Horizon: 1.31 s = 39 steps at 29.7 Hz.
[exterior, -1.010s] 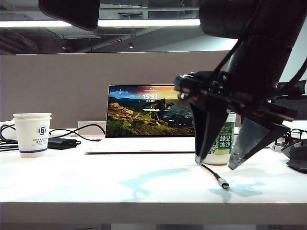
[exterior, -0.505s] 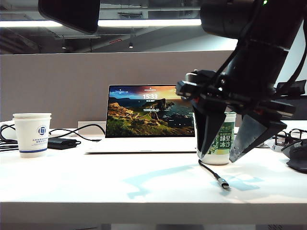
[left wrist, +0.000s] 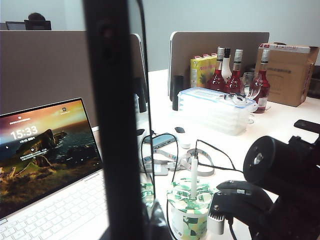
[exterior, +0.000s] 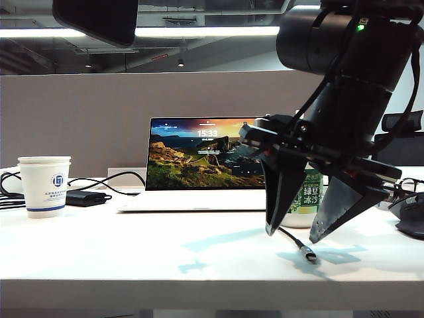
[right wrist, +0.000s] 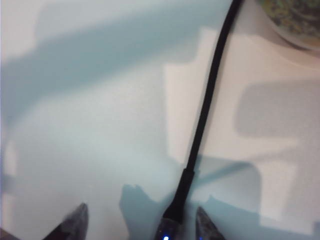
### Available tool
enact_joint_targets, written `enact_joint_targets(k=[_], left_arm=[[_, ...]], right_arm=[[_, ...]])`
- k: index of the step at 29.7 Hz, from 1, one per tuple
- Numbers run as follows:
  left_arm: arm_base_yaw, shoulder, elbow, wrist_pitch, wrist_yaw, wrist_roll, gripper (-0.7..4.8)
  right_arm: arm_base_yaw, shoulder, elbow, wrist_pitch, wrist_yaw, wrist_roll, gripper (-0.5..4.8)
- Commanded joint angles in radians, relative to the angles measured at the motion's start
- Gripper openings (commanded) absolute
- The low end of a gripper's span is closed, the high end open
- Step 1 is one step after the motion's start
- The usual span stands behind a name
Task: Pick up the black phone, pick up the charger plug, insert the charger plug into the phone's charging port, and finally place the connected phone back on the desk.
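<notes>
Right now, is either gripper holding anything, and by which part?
The left gripper grips the black phone edge-on, raised. The right gripper is open and empty above the charger plug.

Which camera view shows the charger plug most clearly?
The exterior view: the charger plug lies whole on the desk below the open right gripper. The right wrist view shows mostly its cable; the left wrist view shows none.

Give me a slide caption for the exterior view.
Right gripper, jaws open, descends over the charger plug on the desk, beside a laptop.
</notes>
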<state>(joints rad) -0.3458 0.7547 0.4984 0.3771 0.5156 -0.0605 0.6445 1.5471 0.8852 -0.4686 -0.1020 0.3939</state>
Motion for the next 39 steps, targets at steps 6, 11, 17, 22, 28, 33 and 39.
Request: enact_joint_targets(k=[6, 11, 17, 22, 28, 33, 39], left_arm=[[0.0, -0.005, 0.01, 0.039, 0.004, 0.0, -0.06], [0.0, -0.005, 0.01, 0.039, 0.004, 0.0, -0.06], [0.0, -0.005, 0.01, 0.039, 0.004, 0.0, -0.06], [0.0, -0.005, 0.01, 0.038, 0.004, 0.0, -0.06], [0.0, -0.005, 0.01, 0.038, 0.004, 0.0, -0.06], [0.0, -0.005, 0.01, 0.038, 0.004, 0.0, -0.06], [0.0, -0.005, 0.01, 0.037, 0.004, 0.0, -0.06]], right_arm=[[0.0, 0.016, 0.002, 0.002, -0.001, 0.002, 2.71], [0.0, 0.028, 0.002, 0.002, -0.002, 0.002, 2.71], [0.0, 0.028, 0.002, -0.005, -0.002, 0.002, 2.69], [0.0, 0.028, 0.002, -0.037, -0.005, 0.002, 1.91], [0.0, 0.028, 0.002, -0.056, -0.007, -0.002, 0.7], [0.0, 0.028, 0.002, -0.052, -0.009, -0.002, 0.39], [0.0, 0.027, 0.003, -0.05, -0.013, -0.004, 0.19]])
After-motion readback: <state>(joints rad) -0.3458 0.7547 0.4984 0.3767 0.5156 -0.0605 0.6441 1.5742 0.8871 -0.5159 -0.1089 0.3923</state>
